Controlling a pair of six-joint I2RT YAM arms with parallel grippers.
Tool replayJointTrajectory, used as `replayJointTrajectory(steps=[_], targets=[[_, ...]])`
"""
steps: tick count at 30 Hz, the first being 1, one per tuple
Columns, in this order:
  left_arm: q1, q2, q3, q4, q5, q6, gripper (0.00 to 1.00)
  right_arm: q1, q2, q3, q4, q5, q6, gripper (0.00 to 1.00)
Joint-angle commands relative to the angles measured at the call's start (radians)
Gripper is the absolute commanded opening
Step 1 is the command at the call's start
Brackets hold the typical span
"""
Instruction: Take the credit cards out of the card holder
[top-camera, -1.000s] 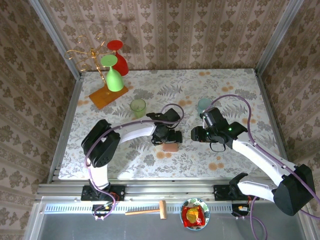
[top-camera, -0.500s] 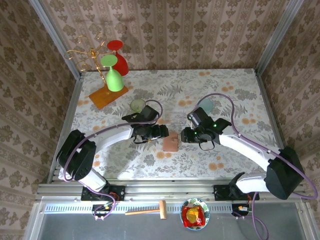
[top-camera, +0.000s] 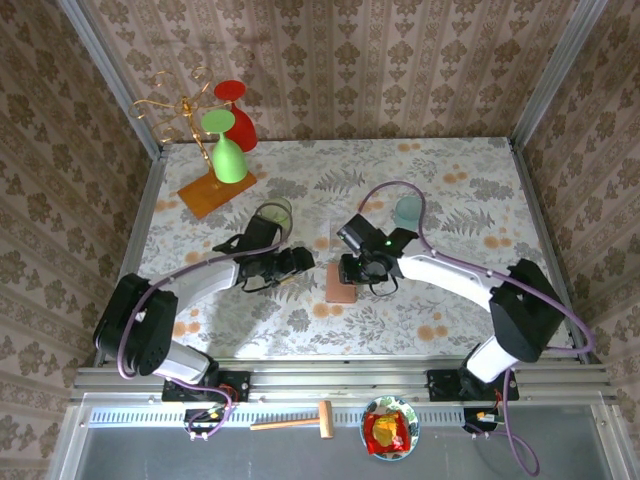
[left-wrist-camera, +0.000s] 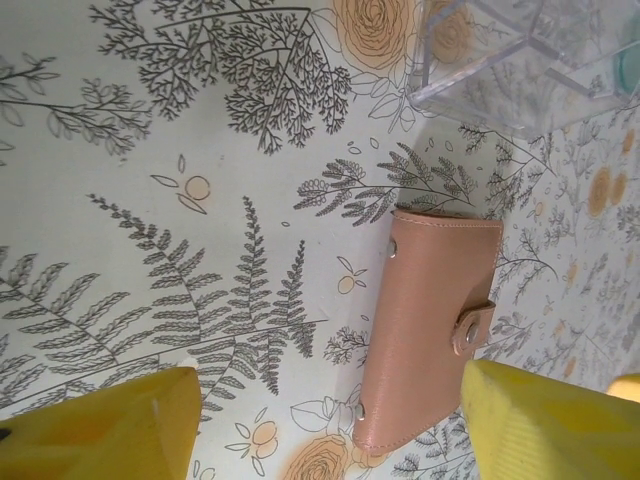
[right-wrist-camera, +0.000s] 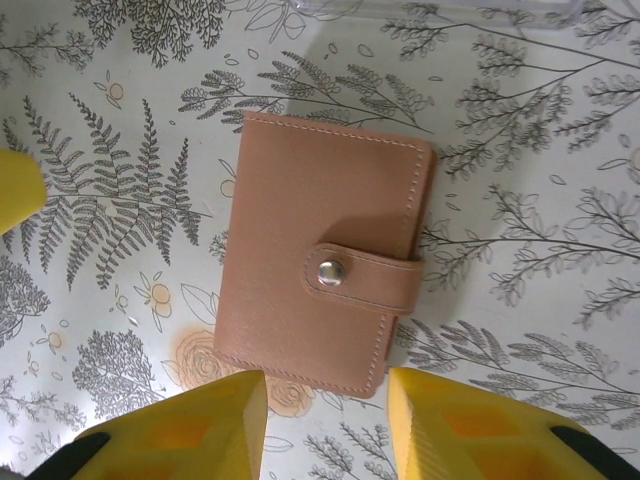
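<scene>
Right wrist: gripper (right-wrist-camera: 327, 388) over card holder (right-wrist-camera: 318, 215)

Cannot tell what sits inside the flat tan leather card holder (right-wrist-camera: 300, 200), folded shut with its strap snapped. From above, partly covered at its far end by the black right gripper (top-camera: 352, 275). Cropped by the top edge of the left wrist view: clear plastic box (left-wrist-camera: 500, 60), one corner in frame.
</scene>
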Motion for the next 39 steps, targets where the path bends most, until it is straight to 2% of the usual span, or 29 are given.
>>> replayJointTrajectory(steps=[1, 11, 19, 39], targets=[[0.029, -0.044, -0.04, 0.058, 0.056, 0.026, 0.7, 0.027, 0.066, 0.067, -0.069, 0.078, 0.047, 0.4], [0.087, -0.071, -0.102, 0.092, 0.091, 0.036, 0.72, 0.043, 0.213, 0.174, -0.133, 0.121, 0.065, 0.39], [0.123, -0.061, -0.112, 0.097, 0.106, 0.044, 0.72, 0.043, 0.294, 0.222, -0.138, 0.109, 0.059, 0.36], [0.13, -0.004, -0.102, 0.139, 0.124, 0.033, 0.72, 0.035, 0.346, 0.217, -0.13, 0.074, 0.057, 0.36]])
